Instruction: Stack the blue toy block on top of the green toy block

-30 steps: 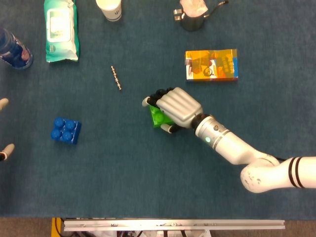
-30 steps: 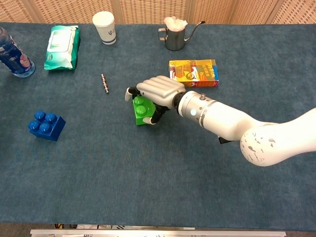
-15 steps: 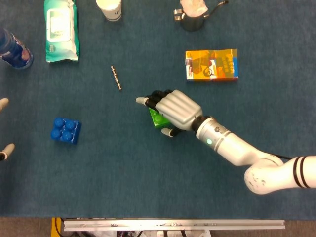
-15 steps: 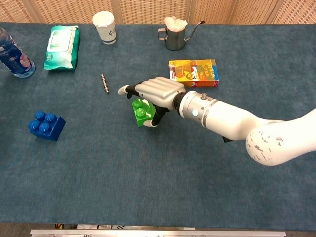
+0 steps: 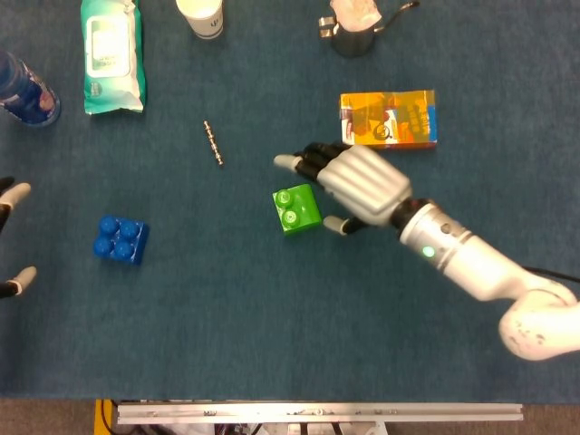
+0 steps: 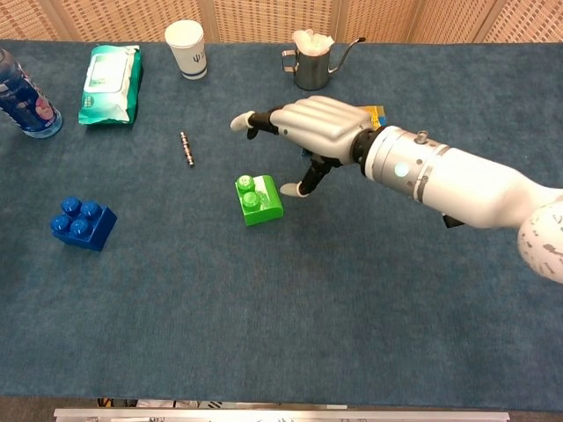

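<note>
The green toy block point(image 5: 297, 208) point(image 6: 259, 199) lies studs up near the table's middle, free of any hand. My right hand point(image 5: 355, 183) point(image 6: 312, 129) hovers just right of and above it, fingers spread and holding nothing. The blue toy block point(image 5: 120, 239) point(image 6: 83, 222) sits well to the left on the blue cloth. Only the fingertips point(image 5: 18, 192) of my left hand point(image 5: 13, 237) show at the left edge of the head view, spread apart with nothing between them.
An orange box point(image 5: 388, 119) lies behind my right hand. A metal pitcher point(image 6: 311, 61), paper cup point(image 6: 186, 48), wipes pack point(image 6: 111, 83) and bottle point(image 6: 25, 94) line the far side. A small metal rod point(image 5: 213, 142) lies left of the green block.
My right hand has let go of the green block, opened, and lifted up and to the right. The green block now rests on the table. Left fingertips shifted slightly.
</note>
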Tool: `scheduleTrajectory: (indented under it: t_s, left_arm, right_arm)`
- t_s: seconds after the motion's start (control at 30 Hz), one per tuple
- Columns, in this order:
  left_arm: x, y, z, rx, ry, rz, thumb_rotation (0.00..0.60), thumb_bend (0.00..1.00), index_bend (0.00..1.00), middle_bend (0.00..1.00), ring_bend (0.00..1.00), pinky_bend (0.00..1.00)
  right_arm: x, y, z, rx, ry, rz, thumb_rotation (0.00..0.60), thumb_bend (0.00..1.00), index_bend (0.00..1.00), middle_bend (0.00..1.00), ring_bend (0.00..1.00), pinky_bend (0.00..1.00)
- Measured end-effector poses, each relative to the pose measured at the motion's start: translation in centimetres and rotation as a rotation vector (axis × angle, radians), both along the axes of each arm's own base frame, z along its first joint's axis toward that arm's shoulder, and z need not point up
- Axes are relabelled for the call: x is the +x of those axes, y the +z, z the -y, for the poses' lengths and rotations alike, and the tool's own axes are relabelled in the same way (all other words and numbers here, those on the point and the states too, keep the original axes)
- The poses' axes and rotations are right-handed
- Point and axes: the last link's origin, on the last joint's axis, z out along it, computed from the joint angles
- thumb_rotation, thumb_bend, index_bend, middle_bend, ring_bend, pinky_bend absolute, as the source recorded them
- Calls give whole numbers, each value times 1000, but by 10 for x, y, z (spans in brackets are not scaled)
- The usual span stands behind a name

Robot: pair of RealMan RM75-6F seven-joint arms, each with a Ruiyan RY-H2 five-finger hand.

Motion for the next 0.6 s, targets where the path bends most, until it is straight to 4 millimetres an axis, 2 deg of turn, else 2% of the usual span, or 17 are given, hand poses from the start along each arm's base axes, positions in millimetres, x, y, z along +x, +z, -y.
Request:
scheduleTrajectory:
  t_s: [0.2,0.3,0.4,0.6]
  left_arm:
    - [7,-13,-12,-99,-40,-13,600,149,93,123,151,108]
    - [12,-21,-18,-140,-54,-14,600,149,79,115,151,108]
    - [17,-31,-26,-175,-69,-10,600,142,54,105,150,108]
    - [26,-51,-38,-228,-95,-17,600,95,23,92,150,108]
  right_arm:
    - [-14,50,4,-95,-21,4,600,209,103,207,154,278]
    - [-24,69,5,-136,-44,1,600,209,103,210,154,278]
    - [-37,80,5,-158,-76,-3,600,209,103,210,154,278]
    - [-52,89,3,-173,-111,-1,600,210,103,211,154,278]
